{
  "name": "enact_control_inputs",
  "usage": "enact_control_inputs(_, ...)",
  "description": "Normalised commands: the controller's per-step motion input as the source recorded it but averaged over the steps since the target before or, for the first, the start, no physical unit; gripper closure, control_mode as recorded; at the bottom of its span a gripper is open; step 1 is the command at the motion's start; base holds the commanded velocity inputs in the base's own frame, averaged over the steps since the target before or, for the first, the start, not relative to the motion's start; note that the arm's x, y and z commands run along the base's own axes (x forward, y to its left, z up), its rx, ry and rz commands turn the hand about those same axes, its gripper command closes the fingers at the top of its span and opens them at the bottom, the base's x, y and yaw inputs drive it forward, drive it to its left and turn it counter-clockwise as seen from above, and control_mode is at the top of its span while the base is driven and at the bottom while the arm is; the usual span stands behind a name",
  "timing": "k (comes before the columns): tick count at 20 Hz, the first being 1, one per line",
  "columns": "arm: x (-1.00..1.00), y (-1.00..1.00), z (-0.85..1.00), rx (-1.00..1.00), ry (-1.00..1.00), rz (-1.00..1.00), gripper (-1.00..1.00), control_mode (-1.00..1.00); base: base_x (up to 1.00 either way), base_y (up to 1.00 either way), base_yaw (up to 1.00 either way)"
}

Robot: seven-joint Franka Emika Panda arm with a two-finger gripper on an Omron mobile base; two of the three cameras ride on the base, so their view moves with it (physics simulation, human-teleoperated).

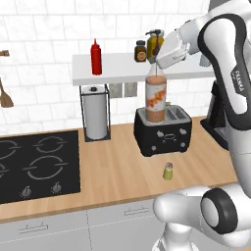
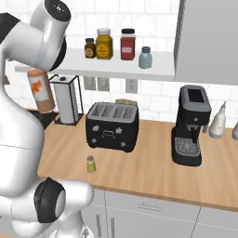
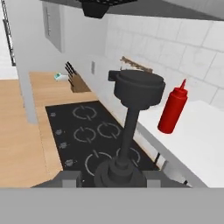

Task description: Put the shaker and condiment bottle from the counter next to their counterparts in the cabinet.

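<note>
Two task items sit apart for you right now. Your claw (image 1: 158, 62) is clamped on the neck of the condiment bottle (image 1: 156, 99), which hangs upright in the air in front of the white cabinet shelf (image 1: 122, 68), its base level with the top of the black toaster (image 1: 163, 131) behind it. From the hand view you look down the bottle's black pour spout (image 3: 136, 87), with the red squeeze bottle (image 3: 173, 109) just to its right, standing on the shelf surface (image 3: 197, 144), and the black stovetop (image 3: 87, 135) far below.

You can see the tiny yellow-green shaker (image 1: 168, 171) standing upright on the light wooden worktop (image 1: 117, 171), in front of the toaster and apart from it.

On the shelf, the red squeeze bottle stands towards the left end. Towards the right end you find three spice jars (image 2: 104, 44) in a row, then the pale blue-grey shaker (image 2: 145, 57) just beside them, near the grey panel (image 2: 207, 39). A paper towel holder (image 1: 96, 115) stands under the shelf, left of the toaster.
</note>
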Motion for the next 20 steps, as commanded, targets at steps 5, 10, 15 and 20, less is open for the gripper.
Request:
enact_control_inputs(5, 0.08, 0.03, 0.02, 0.0, 0.0, 0.0, 1.0, -1.0, 0.0, 0.0, 0.0)
enact_control_inputs(10, 0.27, 0.08, 0.78, 0.08, -0.02, -0.04, 1.0, -1.0, 0.0, 0.0, 0.0)
enact_control_inputs(15, 0.45, 0.01, 0.39, 0.05, -0.04, -0.09, 1.0, -1.0, 0.0, 0.0, 0.0)
enact_control_inputs(20, 0.62, 0.09, 0.0, 0.01, -0.08, -0.04, 1.0, -1.0, 0.0, 0.0, 0.0)
